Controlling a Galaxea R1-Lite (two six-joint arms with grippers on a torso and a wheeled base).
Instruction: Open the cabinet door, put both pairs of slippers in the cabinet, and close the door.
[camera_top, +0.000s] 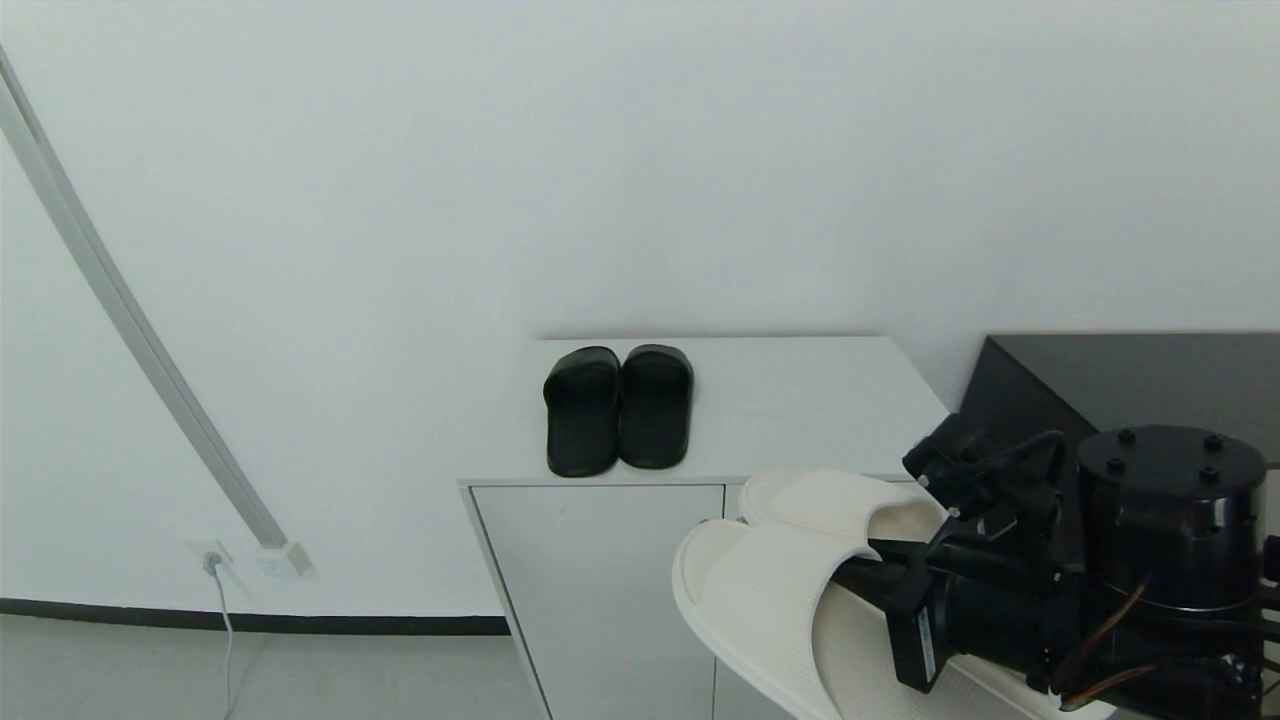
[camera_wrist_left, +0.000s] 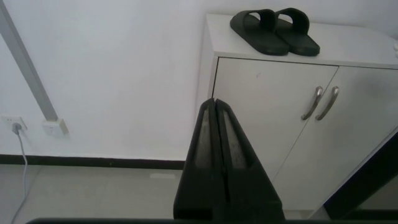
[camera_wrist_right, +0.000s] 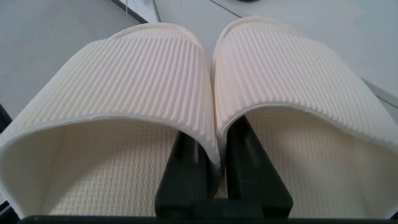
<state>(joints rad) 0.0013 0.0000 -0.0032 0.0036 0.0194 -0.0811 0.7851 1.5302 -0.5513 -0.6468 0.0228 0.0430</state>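
Note:
A pair of black slippers (camera_top: 618, 408) lies side by side on top of the white cabinet (camera_top: 800, 400), also seen as black slippers (camera_wrist_left: 275, 30) in the left wrist view. The cabinet's two doors (camera_wrist_left: 273, 124) are closed, with metal handles (camera_wrist_left: 321, 102) at the middle. My right gripper (camera_top: 880, 560) is shut on the pair of white ribbed slippers (camera_top: 790, 570), pinching their two inner straps (camera_wrist_right: 211, 124) together, held in the air in front of the cabinet's right door. My left gripper (camera_wrist_left: 215, 106) is shut and empty, low in front of the cabinet.
A grey slanted rail (camera_top: 120, 300) runs down the white wall to a socket (camera_top: 208, 555) with a cable near the floor. A dark surface (camera_top: 1150, 380) stands to the right of the cabinet. Open floor (camera_wrist_left: 93, 193) lies left of the cabinet.

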